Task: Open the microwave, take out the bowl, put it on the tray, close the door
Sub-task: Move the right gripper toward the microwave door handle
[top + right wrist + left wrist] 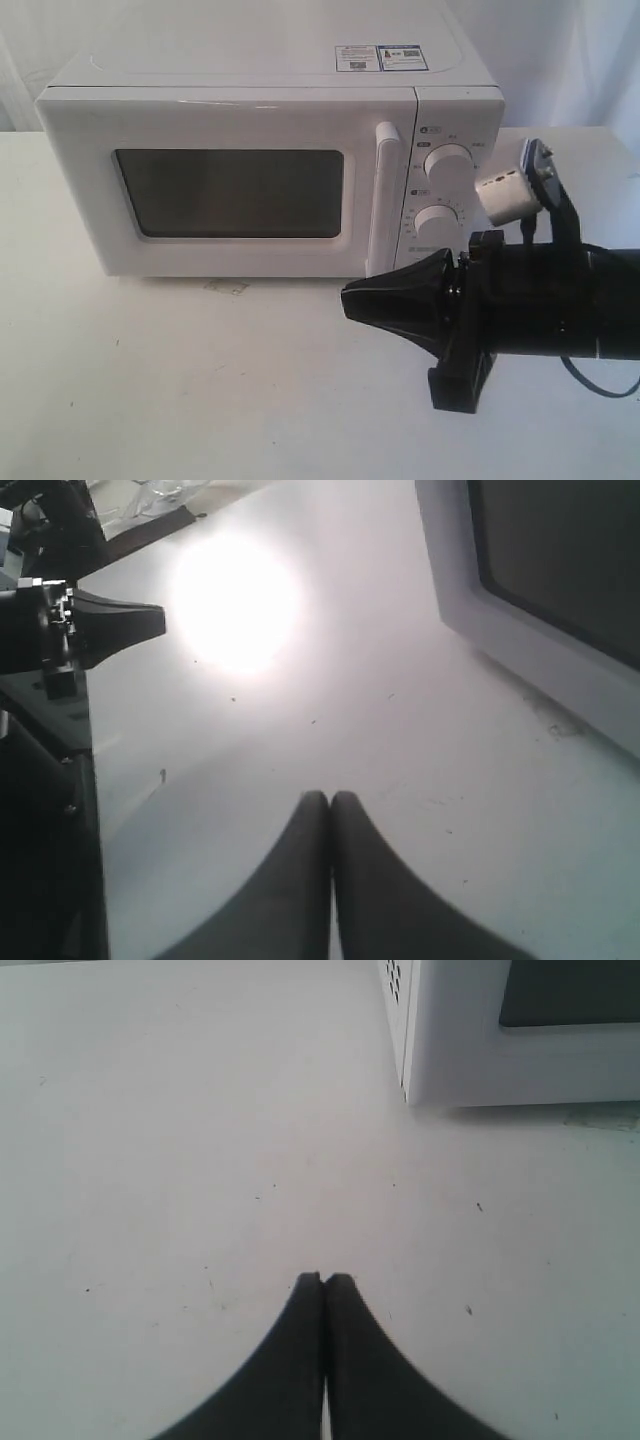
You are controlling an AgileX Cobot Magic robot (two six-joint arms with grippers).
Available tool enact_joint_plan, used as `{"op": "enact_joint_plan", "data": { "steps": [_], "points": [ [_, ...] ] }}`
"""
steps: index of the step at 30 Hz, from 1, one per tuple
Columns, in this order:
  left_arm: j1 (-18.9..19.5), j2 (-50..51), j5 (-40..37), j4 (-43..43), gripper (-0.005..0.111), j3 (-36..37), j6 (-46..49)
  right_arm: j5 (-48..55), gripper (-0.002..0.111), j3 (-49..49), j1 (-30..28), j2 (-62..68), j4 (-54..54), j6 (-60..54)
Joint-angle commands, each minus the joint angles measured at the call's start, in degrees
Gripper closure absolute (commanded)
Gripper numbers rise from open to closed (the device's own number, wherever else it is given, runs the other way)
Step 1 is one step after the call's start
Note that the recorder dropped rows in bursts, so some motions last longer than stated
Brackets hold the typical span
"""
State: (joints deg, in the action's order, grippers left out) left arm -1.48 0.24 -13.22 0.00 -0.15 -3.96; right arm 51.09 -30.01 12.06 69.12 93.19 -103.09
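White microwave [272, 150] w/ dark window [230, 193], 2 dials [446, 163], door [228, 125] shut

the dark window [230, 193] of the microwave [80, 180] hides its inside. print on its top stickers [381, 58] is too small to read. the right arm [570, 300] runs off the exterior view's edge.

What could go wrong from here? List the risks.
1. The right gripper is shut and lower than the handle; unless it opens, it may only knock it.
2. The microwave stands on the bare table; a pull might drag it.
3. The dark window hides the bowl; no tray shows.
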Motion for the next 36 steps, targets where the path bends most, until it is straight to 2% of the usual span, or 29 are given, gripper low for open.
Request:
{"op": "enact_joint_plan", "data": {
  "steps": [1,5,12,17,22,24,27,29,36],
  "points": [
    [0.1,-0.2,-0.1,0.0,0.107,0.1,0.0,-2.3,0.108,0.1,-0.1,3.5,6.8,-9.8],
    [0.1,-0.2,-0.1,0.0,0.107,0.1,0.0,-5.0,0.108,-1.8,-0.1,6.4,6.8,-18.9],
    [0.1,-0.2,-0.1,0.0,0.107,0.1,0.0,-9.3,0.108,-6.4,-0.3,11.4,6.8,-19.3],
    [0.1,-0.2,-0.1,0.0,0.107,0.1,0.0,-14.2,0.107,-9.0,-2.9,11.8,6.8,-19.3],
    [0.1,-0.2,-0.1,0.0,0.107,0.1,0.0,-12.0,0.092,-9.6,-6.4,11.8,6.8,-19.3],
    [0.1,-0.2,-0.1,0.0,0.107,0.1,0.0,-9.5,0.079,-10.1,-7.6,12.4,6.8,-19.3],
    [0.1,-0.2,-0.1,0.0,0.107,0.1,0.0,-6.9,0.053,-10.9,-8.2,14.1,6.8,-19.3],
    [0.1,-0.2,-0.1,0.0,0.107,0.1,0.0,-5.9,0.043,-11.8,-8.2,15.6,6.8,-19.3],
    [0.1,-0.2,-0.1,0.0,0.107,0.1,0.0,-6.0,0.041,-14.6,-8.2,20.5,6.8,-19.3]
  ]
}}
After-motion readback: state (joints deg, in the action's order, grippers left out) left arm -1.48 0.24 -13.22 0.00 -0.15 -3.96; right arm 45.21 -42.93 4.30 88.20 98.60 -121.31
